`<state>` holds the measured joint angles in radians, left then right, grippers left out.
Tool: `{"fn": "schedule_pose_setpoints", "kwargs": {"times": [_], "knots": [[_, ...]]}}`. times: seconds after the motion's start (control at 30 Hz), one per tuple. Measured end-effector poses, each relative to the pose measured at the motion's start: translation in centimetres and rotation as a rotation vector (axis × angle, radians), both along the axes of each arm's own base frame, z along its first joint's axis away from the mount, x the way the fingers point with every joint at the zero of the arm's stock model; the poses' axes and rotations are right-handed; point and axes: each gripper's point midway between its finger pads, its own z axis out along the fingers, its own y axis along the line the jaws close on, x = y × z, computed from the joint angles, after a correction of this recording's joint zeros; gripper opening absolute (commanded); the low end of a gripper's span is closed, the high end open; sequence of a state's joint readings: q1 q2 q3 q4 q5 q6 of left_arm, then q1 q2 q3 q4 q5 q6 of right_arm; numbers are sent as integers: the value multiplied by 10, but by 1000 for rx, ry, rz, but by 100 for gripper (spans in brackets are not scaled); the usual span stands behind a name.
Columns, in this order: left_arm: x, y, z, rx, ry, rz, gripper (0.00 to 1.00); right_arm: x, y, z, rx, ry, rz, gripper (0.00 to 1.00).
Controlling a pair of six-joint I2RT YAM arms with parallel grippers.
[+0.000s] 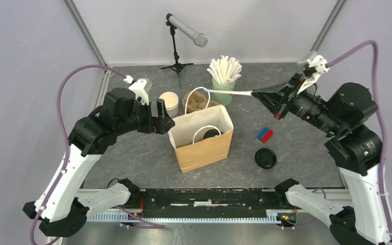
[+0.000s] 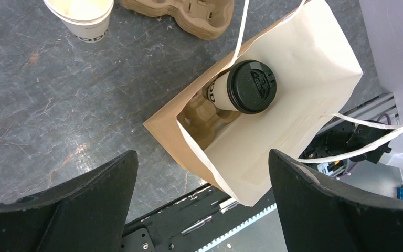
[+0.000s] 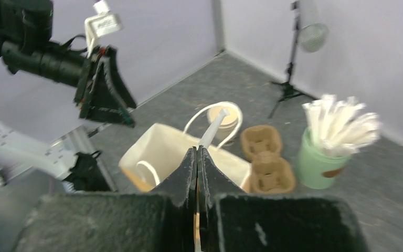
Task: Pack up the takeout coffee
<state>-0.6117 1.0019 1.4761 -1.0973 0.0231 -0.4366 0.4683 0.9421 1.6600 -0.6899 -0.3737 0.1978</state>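
Note:
The takeout coffee [image 2: 249,86], a white printed cup with a black lid, sits in a cardboard carrier [image 2: 204,118] inside the open brown paper bag [image 1: 202,148]. From above only its lid [image 1: 212,133] shows. My left gripper [image 1: 161,115] hovers just left of the bag's top, open and empty; in its wrist view [image 2: 202,155] the bag lies below between the fingers. My right gripper [image 1: 265,97] is shut on a white paper-wrapped straw [image 1: 229,92] that points left over the bag's far rim. In the right wrist view the straw [image 3: 211,128] sticks out past the closed gripper tips [image 3: 197,149].
Behind the bag stand a stack of lidless cups [image 1: 169,103], a second cardboard carrier [image 1: 196,102] and a green cup of wrapped straws [image 1: 223,84]. A loose black lid [image 1: 265,158] and a red-and-blue block [image 1: 265,134] lie right of the bag. A microphone stand [image 1: 176,51] is at the back.

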Motion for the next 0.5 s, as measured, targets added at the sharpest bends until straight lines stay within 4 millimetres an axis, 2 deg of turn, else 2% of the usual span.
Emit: {"fn": "schedule_pose_setpoints", "kwargs": {"times": [0.13, 0.3, 0.5], "knots": [[-1, 6, 5, -2, -28, 20, 100, -5, 23, -26, 13, 86, 131, 0], [-3, 13, 11, -8, -60, 41, 100, -5, 41, -55, 3, 197, 230, 0], [-5, 15, 16, -19, -78, 44, 100, -7, 51, -74, -10, 246, 303, 0]]}}
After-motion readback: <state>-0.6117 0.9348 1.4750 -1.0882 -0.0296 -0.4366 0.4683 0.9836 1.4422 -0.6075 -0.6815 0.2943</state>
